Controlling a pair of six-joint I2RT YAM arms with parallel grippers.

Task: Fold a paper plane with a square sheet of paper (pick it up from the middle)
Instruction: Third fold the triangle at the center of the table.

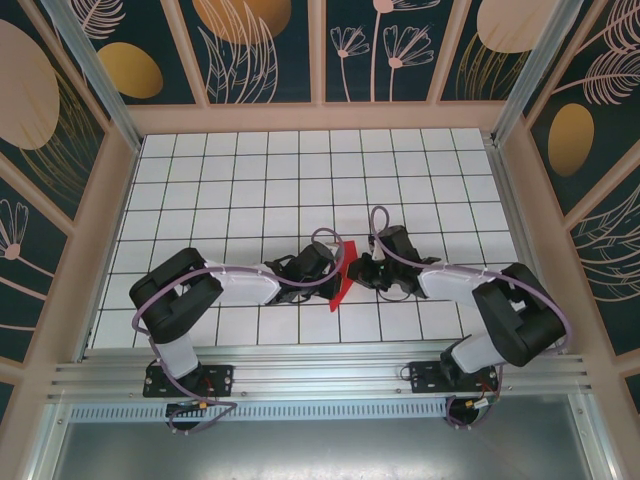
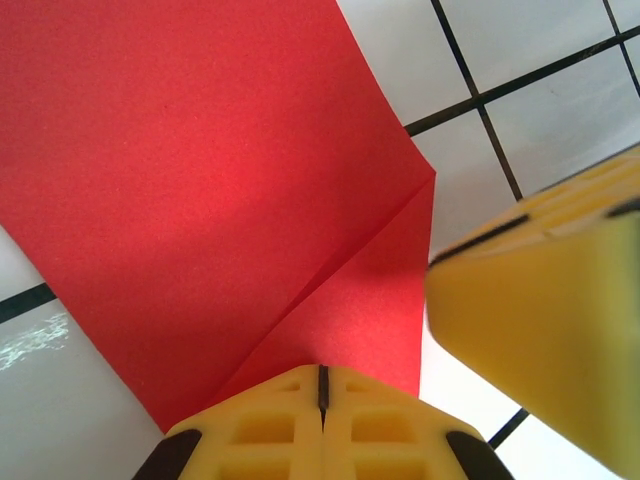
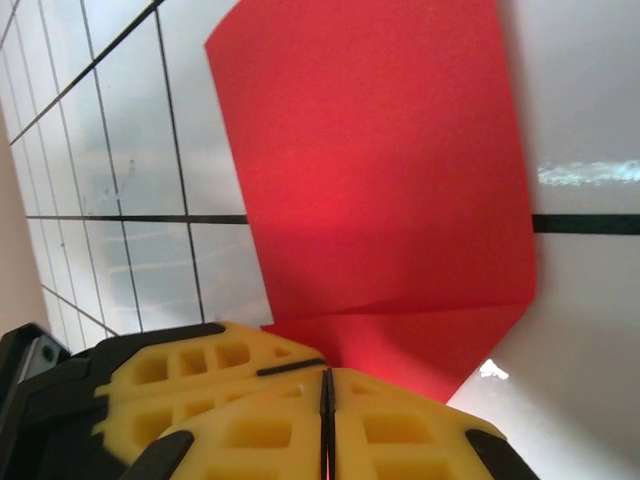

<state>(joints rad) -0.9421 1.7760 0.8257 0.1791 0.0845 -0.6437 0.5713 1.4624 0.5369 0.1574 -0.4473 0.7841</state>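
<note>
The square sheet of paper is bright red and sits between the two grippers near the table's middle front. In the left wrist view the red sheet shows a diagonal crease running down into my left gripper, whose yellow jaws are pressed shut on its edge. My left gripper comes from the left and my right gripper from the right, almost touching. The right gripper is also shut on the sheet, which is folded over near the jaws. The paper plane is not finished yet.
The white gridded table stretches behind and to both sides of the arms. Patterned walls enclose it, with a metal rail along the near edge. The right gripper's yellow finger crowds the left wrist view, and the left gripper's finger sits beside the right jaws.
</note>
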